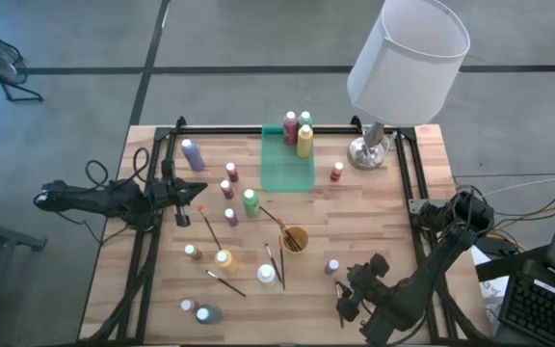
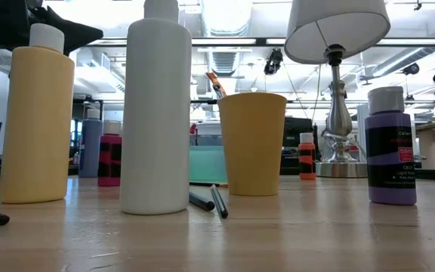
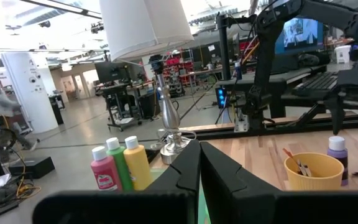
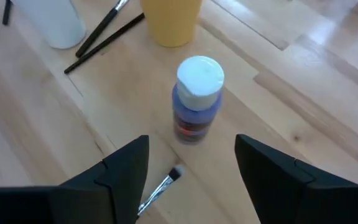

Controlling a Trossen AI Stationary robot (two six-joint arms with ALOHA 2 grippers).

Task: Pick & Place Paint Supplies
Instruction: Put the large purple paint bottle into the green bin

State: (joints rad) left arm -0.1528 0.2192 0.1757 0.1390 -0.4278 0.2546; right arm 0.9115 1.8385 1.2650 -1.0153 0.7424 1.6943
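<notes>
- Under me, a pale wooden table with a black rail along each side.
- A silver lamp with a white shade stands at its far edge.
- Grey floor around it.
- Beyond my table: workbenches, a white pillar, ceiling lights.

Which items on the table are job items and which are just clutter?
Job: paint bottles, e.g. purple bottle under the open right gripper, white bottle, three bottles in the tray; paintbrushes; green tray, yellow cup.

Not job: lamp. Left gripper is shut, idle.
</notes>
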